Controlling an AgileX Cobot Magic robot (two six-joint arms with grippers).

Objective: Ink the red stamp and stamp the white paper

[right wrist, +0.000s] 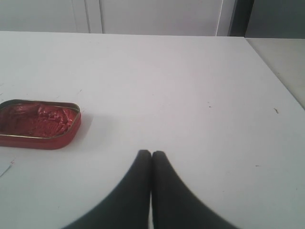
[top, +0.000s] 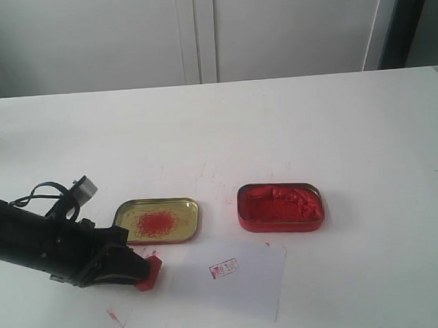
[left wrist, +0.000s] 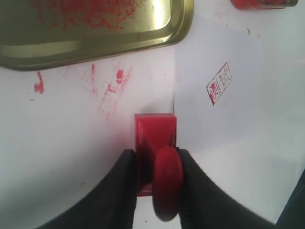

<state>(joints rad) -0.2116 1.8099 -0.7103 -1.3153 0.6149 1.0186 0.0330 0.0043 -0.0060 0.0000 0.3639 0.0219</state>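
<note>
My left gripper (top: 140, 271) (left wrist: 156, 157) is shut on the red stamp (top: 149, 272) (left wrist: 156, 136), both fingers pressed against its handle. The stamp's square base rests at the left edge of the white paper (top: 230, 278) (left wrist: 238, 138). A small red rectangular imprint (top: 224, 268) (left wrist: 219, 84) shows on the sheet, to the right of the stamp. The red tin of ink paste (top: 281, 206) (right wrist: 38, 123) lies open behind the paper. My right gripper (right wrist: 151, 153) is shut and empty above bare table; it does not appear in the exterior view.
A shallow gold lid (top: 157, 220) (left wrist: 90, 28) smeared with red sits behind my left gripper, left of the ink tin. Red smudges (top: 119, 322) mark the white table (top: 313, 121) near the stamp. A pale wall stands behind the table.
</note>
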